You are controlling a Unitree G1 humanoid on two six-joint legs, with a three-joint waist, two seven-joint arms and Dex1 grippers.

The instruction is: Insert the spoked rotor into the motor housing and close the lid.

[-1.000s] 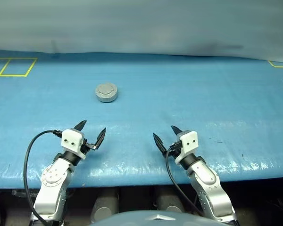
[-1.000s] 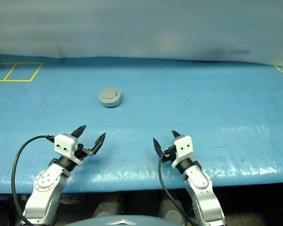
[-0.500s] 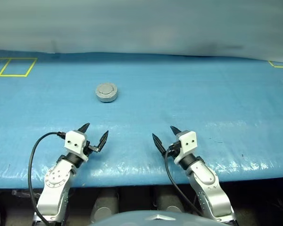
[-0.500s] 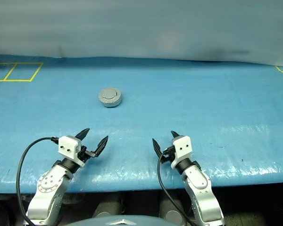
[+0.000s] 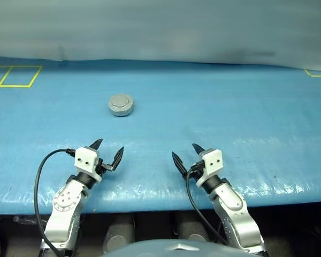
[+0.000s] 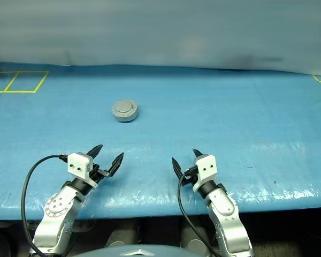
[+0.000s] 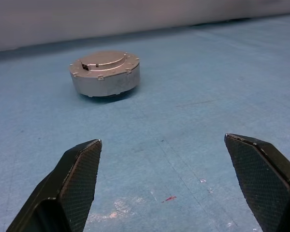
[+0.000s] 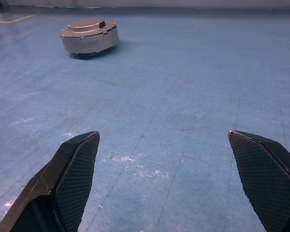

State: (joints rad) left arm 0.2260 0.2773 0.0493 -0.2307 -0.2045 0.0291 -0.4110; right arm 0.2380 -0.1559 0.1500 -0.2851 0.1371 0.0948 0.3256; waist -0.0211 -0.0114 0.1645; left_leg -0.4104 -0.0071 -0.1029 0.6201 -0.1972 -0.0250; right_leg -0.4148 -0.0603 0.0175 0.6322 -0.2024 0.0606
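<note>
The motor housing (image 5: 120,105) is a small round grey metal puck on the blue table, left of centre and towards the back. Its lid (image 7: 104,59) lies shut on top, plain face up with a raised centre. The spoked rotor is out of view. My left gripper (image 5: 109,147) hovers open near the table's front edge, short of the housing (image 7: 105,74) and pointing at it, with nothing between its fingers. My right gripper (image 5: 184,151) is open and empty too, further right at the front edge, and the housing (image 8: 89,36) sits well ahead of it to the left.
A blue sheet (image 5: 230,107) covers the whole table, wrinkled along the front edge. Yellow tape squares (image 5: 16,76) mark the far left corner, and a yellow tape mark (image 5: 316,73) the far right. A grey wall runs behind the table.
</note>
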